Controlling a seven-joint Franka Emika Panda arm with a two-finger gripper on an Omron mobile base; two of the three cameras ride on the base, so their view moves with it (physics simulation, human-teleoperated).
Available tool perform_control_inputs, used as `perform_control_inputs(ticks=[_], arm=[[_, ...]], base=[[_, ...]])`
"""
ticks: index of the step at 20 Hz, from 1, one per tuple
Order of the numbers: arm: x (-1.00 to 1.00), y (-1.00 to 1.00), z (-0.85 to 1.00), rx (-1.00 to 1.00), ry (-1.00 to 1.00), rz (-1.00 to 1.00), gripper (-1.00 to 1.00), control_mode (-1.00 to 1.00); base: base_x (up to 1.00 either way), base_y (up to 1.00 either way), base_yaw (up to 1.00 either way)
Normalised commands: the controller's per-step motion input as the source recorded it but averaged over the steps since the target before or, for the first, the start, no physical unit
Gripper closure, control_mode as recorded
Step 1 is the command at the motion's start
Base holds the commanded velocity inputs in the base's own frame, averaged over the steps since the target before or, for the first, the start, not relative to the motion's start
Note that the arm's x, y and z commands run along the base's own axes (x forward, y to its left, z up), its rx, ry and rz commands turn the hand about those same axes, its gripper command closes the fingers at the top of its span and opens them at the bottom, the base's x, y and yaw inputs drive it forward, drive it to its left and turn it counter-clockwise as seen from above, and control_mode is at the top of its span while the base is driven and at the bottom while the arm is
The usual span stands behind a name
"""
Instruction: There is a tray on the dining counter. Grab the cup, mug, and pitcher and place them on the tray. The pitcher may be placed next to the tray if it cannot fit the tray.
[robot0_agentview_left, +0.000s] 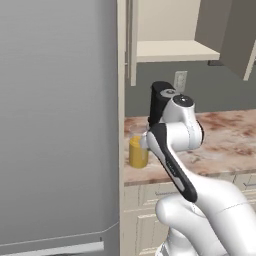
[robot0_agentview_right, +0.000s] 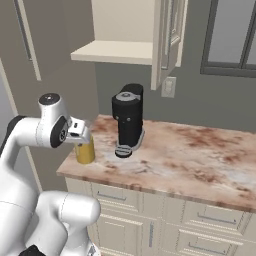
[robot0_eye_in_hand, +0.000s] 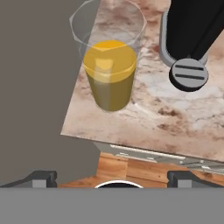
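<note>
We see the claw (robot0_eye_in_hand: 112, 177) fully released: its two dark fingertips (robot0_eye_in_hand: 41, 178) stand wide apart at the bottom of the hand view, and nothing is between them. It touches nothing. It hangs in front of the near edge of the surface (robot0_agentview_right: 200, 160), pointing at the pitcher (robot0_eye_in_hand: 109, 61), which is still apart from it.

The pitcher is a clear glass cylinder with yellow-orange liquid filling its lower part. It stands upright on the marbled stone surface, in the near left corner, close to both the left edge and the near edge. In the right base view the hand of the arm partly covers it (robot0_agentview_right: 85, 150).

To the left of the pitcher the surface ends at a tall grey panel (robot0_agentview_left: 55, 125), so there is little room on that side. To the right, near the pitcher but not touching it, stands a black coffee machine (robot0_agentview_right: 128, 120) with a round grey drip base. Further right the surface is wide. Above, an open wall cabinet (robot0_agentview_right: 125, 35) hangs well over the pitcher. Below the near edge are white cabinet drawers (robot0_agentview_right: 150, 220).
</note>
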Motion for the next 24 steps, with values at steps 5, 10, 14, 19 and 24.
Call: perform_control_inputs(ticks=[5, 10, 14, 19, 24], arm=[[0.14, 0.06, -0.14, 0.00, 0.00, 0.00, -1.00, -1.00], [0.14, 0.03, -0.17, 0.00, 0.00, 0.00, -1.00, -1.00], [0.12, 0.06, -0.13, 0.00, 0.00, 0.00, -1.00, -1.00], [0.11, 0.00, -0.06, 0.00, 0.00, 0.00, -1.00, -1.00], [0.12, 0.01, -0.02, 0.00, 0.00, 0.00, -1.00, -1.00]], base=[[0.00, 0.00, 0.00], [0.00, 0.00, 0.00], [0.00, 0.00, 0.00], [0.00, 0.00, 0.00], [0.00, 0.00, 0.00]])
